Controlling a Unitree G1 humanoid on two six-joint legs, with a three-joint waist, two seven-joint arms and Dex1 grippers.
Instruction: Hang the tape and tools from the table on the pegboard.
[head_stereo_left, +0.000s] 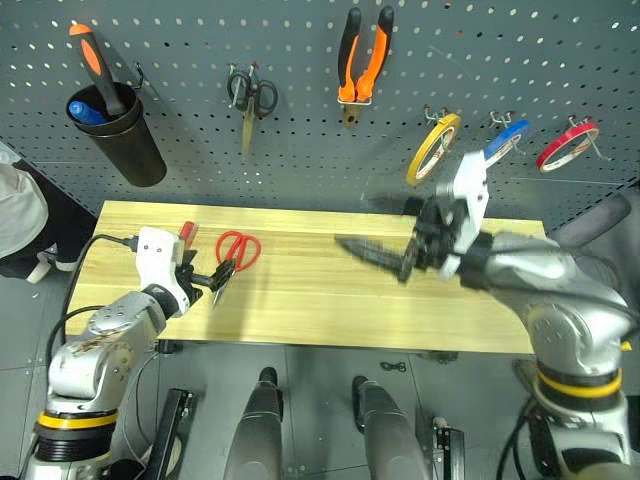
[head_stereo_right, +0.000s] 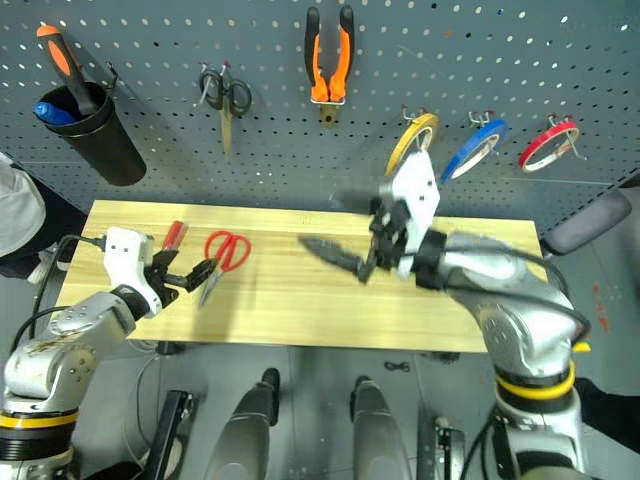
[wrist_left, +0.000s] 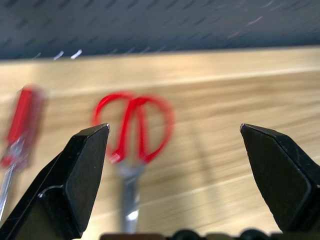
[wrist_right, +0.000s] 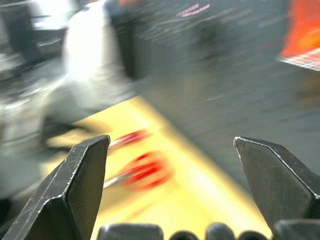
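I'm seeing both pincers gaping empty: left pincer (head_stereo_left: 203, 277) nearing the scissors (head_stereo_left: 238, 250); right pincer (wrist_right: 170, 187) is above the tabletop.

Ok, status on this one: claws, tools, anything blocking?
Both claws open, empty: left claw, right claw. Red-handled scissors and screwdriver on table; pliers, blue tape hung. Nothing blocking.

Grey floor (head_stereo_left: 320, 365), black cup (head_stereo_left: 125, 135) w/ tools.

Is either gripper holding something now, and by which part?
Nothing is held. The left gripper is open in front of the red-handled scissors; the right gripper is open and empty.
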